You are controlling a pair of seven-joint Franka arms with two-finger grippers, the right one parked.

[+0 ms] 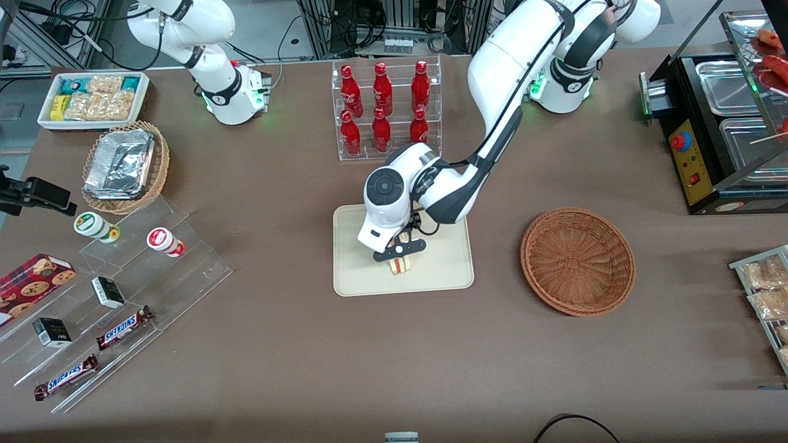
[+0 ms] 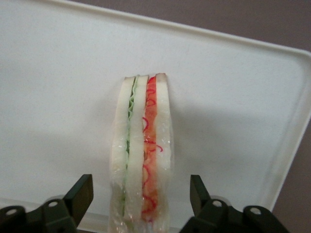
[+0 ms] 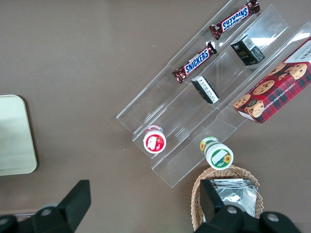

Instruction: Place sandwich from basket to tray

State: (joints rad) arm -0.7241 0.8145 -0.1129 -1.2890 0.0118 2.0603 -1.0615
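left arm: reaching forward, wrist bent down | claw (image 1: 401, 248): low, fingers (image 2: 80, 194) spread wide

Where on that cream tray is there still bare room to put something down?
The flat cream-beige plastic tray is bare toward the round reddish-brown wicker basket and toward the parked arm's end. Its middle is crowded: the triangular clear-wrapped sandwich stands there, with the open gripper straddling it, fingers clear of its sides.

Only readable brand: SNICKERS
It's printed on both chocolate bars (image 1: 124, 327) (image 1: 66, 376) lying on the clear acrylic step shelf (image 1: 123, 295); the other packets' print is too small to make out.
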